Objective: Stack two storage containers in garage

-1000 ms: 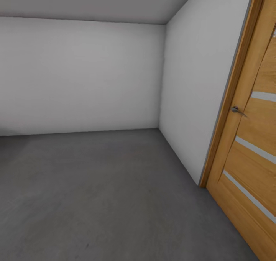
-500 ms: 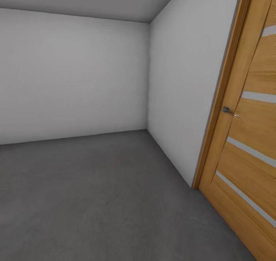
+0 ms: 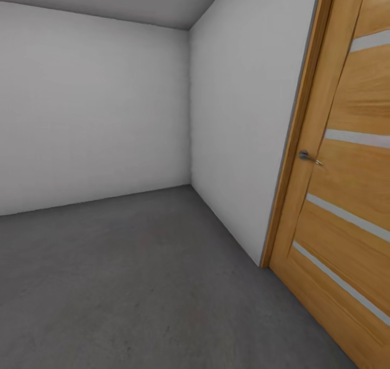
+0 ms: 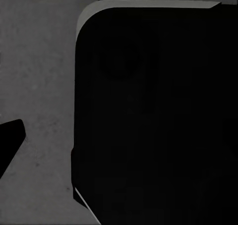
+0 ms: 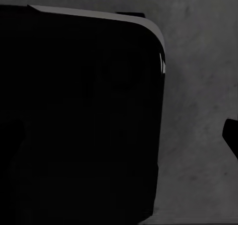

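The robot faces a bare garage corner, grey concrete floor (image 3: pixel 135 282) left of a wooden door (image 3: pixel 346 195). No container is visible; likely still in transit. Each end effector is open and empty. Next: locate the containers.

You face a corner of the bare garage with plain grey-white walls (image 3: pixel 97 109), where two walls meet under a grey ceiling. The dark grey, mottled concrete floor (image 3: pixel 135 282) spreads flat from that corner toward you, and the same rough grey surface lies under both wrist views (image 4: pixel 34 76) (image 5: pixel 198 86).
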### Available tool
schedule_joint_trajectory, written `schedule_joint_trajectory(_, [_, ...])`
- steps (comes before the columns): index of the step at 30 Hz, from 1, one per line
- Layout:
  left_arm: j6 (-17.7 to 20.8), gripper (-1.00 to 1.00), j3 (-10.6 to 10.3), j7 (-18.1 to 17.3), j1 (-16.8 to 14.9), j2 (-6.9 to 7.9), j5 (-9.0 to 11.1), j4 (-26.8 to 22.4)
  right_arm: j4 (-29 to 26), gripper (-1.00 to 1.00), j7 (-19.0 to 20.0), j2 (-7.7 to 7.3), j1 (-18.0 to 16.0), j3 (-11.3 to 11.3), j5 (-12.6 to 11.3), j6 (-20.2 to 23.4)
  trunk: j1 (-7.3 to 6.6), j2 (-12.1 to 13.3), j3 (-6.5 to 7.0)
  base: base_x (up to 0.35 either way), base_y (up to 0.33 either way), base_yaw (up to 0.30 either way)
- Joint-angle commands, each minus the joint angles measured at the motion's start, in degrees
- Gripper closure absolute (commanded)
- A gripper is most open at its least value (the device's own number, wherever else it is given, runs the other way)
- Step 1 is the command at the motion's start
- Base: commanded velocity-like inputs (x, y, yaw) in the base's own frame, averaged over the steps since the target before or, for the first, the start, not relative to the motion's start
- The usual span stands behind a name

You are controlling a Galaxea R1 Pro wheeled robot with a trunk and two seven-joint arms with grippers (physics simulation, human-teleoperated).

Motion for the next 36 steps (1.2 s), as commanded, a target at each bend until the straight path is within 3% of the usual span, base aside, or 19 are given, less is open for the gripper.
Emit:
schedule_joint_trajectory(1, [-0.2,-1.0,0.0,0.0,0.0,-0.04,0.4,0.0,0.0,-1.0,0.0,-0.01,0.0,-0.1,0.1,0.0,0.0,0.0,-0.04,0.035,0.018,-0.249])
schedule_joint_trajectory(13, [-0.6,-1.0,0.0,0.1,0.0,-0.07,0.2,-0.4,0.0,-1.0,0.0,-0.01,0.0,-0.1,0.2,0.2,0.0,0.0,-0.04,0.004,0.002,-0.271])
schedule_joint_trajectory(21, [-0.5,-1.0,0.0,-0.1,0.0,-0.15,1.8,-0.4,0.0,-1.0,-0.1,0.01,0.0,-0.1,0.2,0.1,0.0,0.0,-0.04,0.017,0.0,-0.298])
schedule_joint_trajectory(36, [0.1,-1.0,-0.1,-0.4,0.0,0.0,2.6,-0.4,0.0,-1.0,0.0,-0.01,0.0,0.0,0.3,0.0,0.0,0.0,-0.04,0.291,0.037,-0.298])
